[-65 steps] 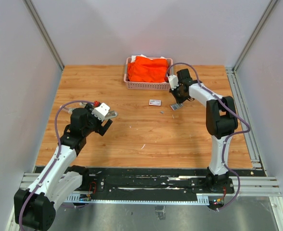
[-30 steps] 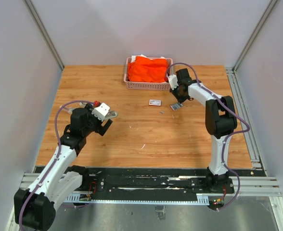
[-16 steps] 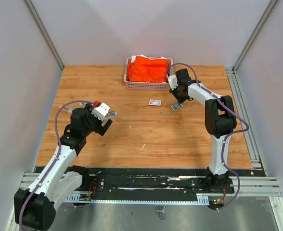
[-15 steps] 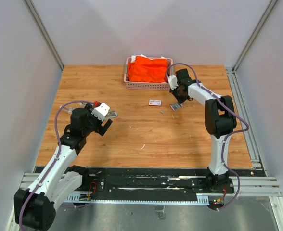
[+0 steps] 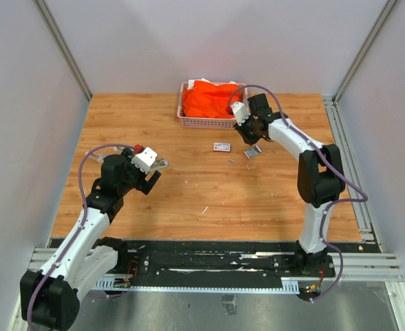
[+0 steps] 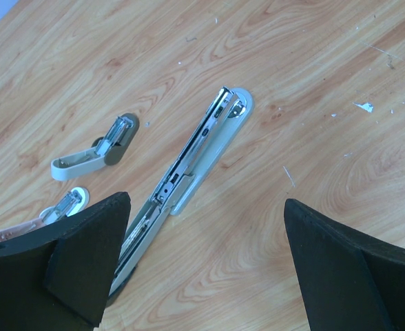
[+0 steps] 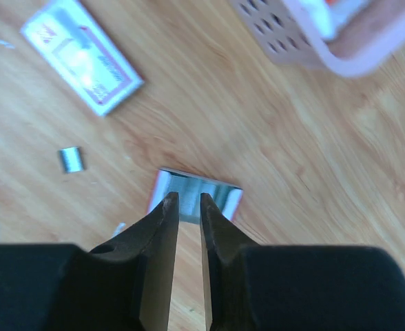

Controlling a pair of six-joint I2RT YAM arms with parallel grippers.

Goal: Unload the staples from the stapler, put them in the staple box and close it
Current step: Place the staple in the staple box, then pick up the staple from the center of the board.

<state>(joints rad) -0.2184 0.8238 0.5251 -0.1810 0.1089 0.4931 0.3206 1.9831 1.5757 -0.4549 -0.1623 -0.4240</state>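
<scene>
Staples [image 7: 197, 196], a flat shiny block, lie under your right gripper [image 7: 187, 198], jaws barely parted; white box [image 7: 82, 55] left, perforated pink basket [image 7: 285, 38] far; left gripper [image 6: 206, 207] spread wide.

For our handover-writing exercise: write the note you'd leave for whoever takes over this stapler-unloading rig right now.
Left pincer: wide open, empty, above the opened stapler.
Right pincer: almost closed, empty, over a staple block lying on the table near the basket.
Done: that block and a smaller staple bit are out.
Left: I can't tell whether the stapler is empty; check it and clear any remainder.
</scene>
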